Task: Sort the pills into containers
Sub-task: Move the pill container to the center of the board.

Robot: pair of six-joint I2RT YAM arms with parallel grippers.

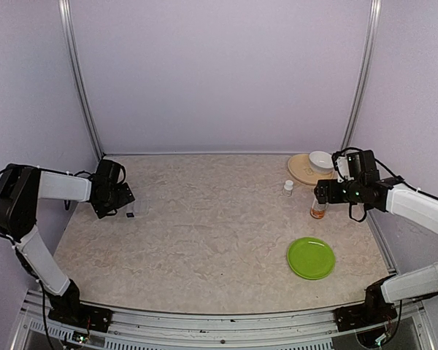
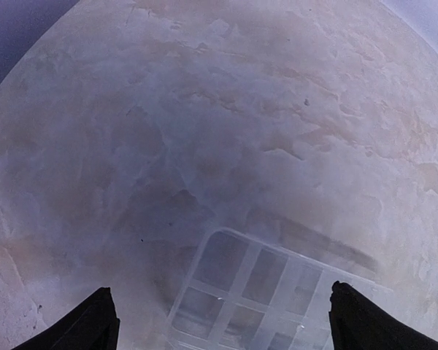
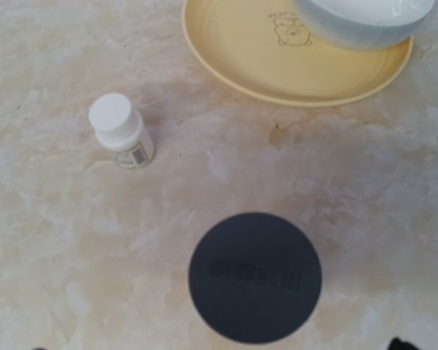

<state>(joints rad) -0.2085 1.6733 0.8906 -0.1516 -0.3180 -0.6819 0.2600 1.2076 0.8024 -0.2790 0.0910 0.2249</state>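
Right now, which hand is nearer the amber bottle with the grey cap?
Right. The right hand hangs open directly above the amber bottle with the grey cap. The left hand is far off to the left, open over the flat clear plastic pill organiser.

Both arms were built from white links joined by black joint housings. The left arm [image 1: 38, 257] and right arm [image 1: 417, 208] were mounted on black bases [image 1: 69, 312]. Thin black cables [image 1: 348, 153] looped beside the wrists. The left gripper [image 2: 219, 289] carried black, blunt-tipped fingers [image 2: 87, 327].
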